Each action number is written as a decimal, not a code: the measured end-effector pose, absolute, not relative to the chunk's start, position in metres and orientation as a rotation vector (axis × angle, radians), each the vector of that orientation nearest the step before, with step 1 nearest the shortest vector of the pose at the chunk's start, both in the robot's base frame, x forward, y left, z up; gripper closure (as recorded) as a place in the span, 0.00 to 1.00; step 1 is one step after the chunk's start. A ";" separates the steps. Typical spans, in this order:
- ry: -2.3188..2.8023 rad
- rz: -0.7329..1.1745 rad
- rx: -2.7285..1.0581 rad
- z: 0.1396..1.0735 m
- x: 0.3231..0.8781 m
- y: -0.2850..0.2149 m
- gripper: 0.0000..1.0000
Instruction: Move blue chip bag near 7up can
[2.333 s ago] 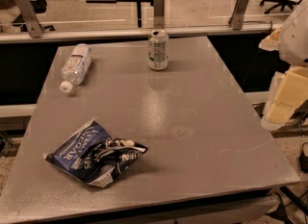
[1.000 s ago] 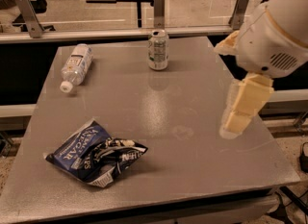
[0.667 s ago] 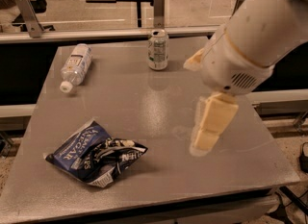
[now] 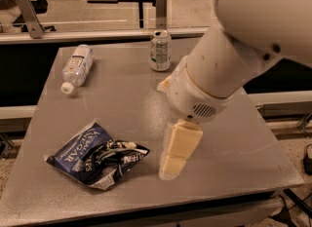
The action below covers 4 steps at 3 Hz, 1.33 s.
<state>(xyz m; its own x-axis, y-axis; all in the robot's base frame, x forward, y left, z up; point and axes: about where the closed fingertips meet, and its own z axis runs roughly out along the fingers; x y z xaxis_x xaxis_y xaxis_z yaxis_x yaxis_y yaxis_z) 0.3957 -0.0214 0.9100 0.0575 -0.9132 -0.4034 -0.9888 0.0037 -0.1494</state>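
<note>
The blue chip bag (image 4: pixel 97 155) lies crumpled on the grey table (image 4: pixel 122 94) near its front left, navy foil with white lettering. The 7up can (image 4: pixel 160 50) stands upright at the table's far edge, near the middle. My gripper (image 4: pixel 174 157) hangs from the big white arm over the table's front middle, just right of the bag and apart from it. It holds nothing that I can see.
A clear water bottle (image 4: pixel 76 68) with a white cap lies on its side at the far left of the table. The white arm (image 4: pixel 234 50) fills the upper right. Metal posts and office chairs stand behind the table.
The arm has swung in from the right edge across the table, and the gripper has come down and left to just beside the bag. The bag, can and bottle have not moved.
</note>
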 end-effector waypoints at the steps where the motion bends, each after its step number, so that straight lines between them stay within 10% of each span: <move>1: 1.877 0.295 -1.939 0.892 0.397 0.007 0.00; 4: 1.850 0.359 -1.978 0.858 0.391 0.051 0.00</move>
<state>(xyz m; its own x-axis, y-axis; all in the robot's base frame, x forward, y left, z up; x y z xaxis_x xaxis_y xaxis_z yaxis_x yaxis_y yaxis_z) 0.3915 0.0505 0.8576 0.0878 -0.8875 -0.4523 -0.9923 -0.0380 -0.1180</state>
